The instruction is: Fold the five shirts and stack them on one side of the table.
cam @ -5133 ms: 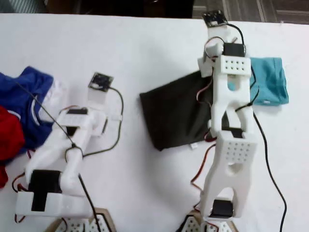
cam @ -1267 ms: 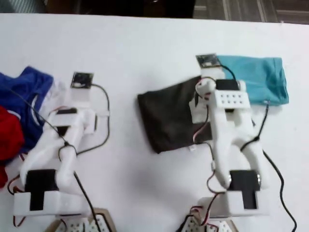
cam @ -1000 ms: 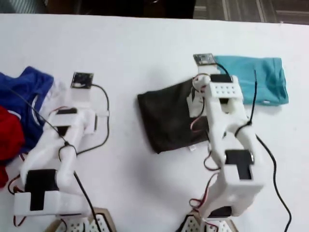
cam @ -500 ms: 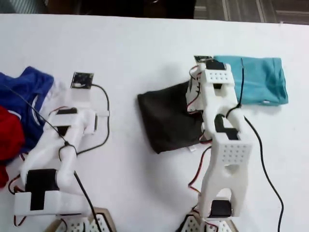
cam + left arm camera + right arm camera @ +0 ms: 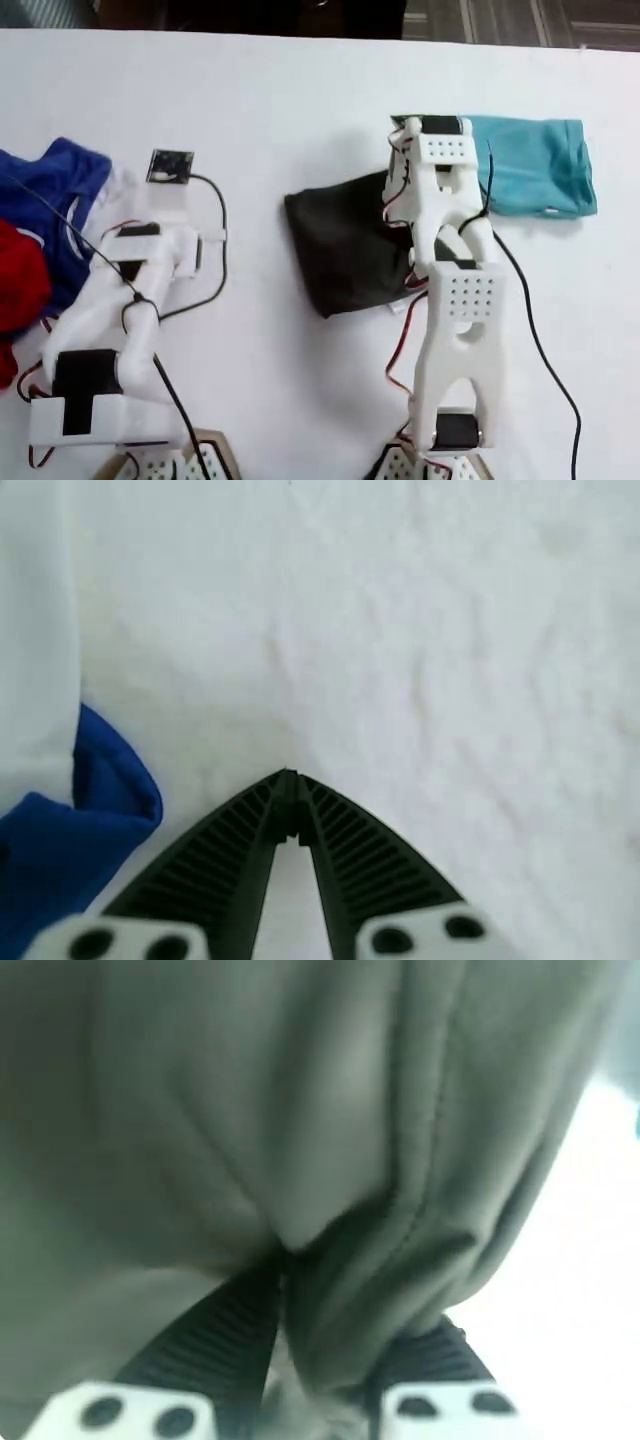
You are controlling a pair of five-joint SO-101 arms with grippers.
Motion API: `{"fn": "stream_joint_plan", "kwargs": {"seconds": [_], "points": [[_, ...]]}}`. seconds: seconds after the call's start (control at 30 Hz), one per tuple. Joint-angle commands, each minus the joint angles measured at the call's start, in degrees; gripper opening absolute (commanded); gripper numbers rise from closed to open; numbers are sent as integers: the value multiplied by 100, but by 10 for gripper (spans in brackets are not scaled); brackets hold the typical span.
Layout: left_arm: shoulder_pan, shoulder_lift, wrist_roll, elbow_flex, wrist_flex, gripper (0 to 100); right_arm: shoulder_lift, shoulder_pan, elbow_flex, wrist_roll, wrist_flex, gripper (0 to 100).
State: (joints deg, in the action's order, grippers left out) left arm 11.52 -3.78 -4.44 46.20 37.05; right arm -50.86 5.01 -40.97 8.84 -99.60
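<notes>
A dark shirt [image 5: 340, 250] lies folded at mid-table, its far right corner bunched up under the right arm's wrist [image 5: 440, 150]. In the right wrist view my right gripper [image 5: 295, 1275] is shut on a fold of this dark shirt [image 5: 250, 1110], and cloth wraps over the fingers [image 5: 225, 1325]. A folded teal shirt [image 5: 540, 165] lies just right of that wrist. A blue shirt [image 5: 50, 195] and a red shirt [image 5: 18, 275] lie crumpled at the left edge. My left gripper [image 5: 288, 785] is shut and empty over bare table, next to the blue shirt [image 5: 60, 850].
The left arm [image 5: 120, 290] sits folded beside the crumpled pile. Cables hang from both arms. The white table [image 5: 280, 90] has free room along its far side and between the arms. Both arm bases stand at the near edge.
The right arm has straightened and its wrist has moved toward the table's far side, keeping hold of the dark shirt's corner. The left arm has stayed still over the last second.
</notes>
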Motion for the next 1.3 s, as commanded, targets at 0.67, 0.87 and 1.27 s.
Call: {"fn": "stream_joint_plan", "kwargs": {"seconds": [0.67, 0.87, 1.27], "points": [[53, -35, 35, -180, -53, 27, 5481, 180, 7754, 589, 3512, 33], [53, -35, 35, -180, -53, 27, 5490, -277, 7059, 633, 3240, 261], [53, -35, 35, -180, -53, 27, 5437, -330, 6488, 607, 2633, 381]]}}
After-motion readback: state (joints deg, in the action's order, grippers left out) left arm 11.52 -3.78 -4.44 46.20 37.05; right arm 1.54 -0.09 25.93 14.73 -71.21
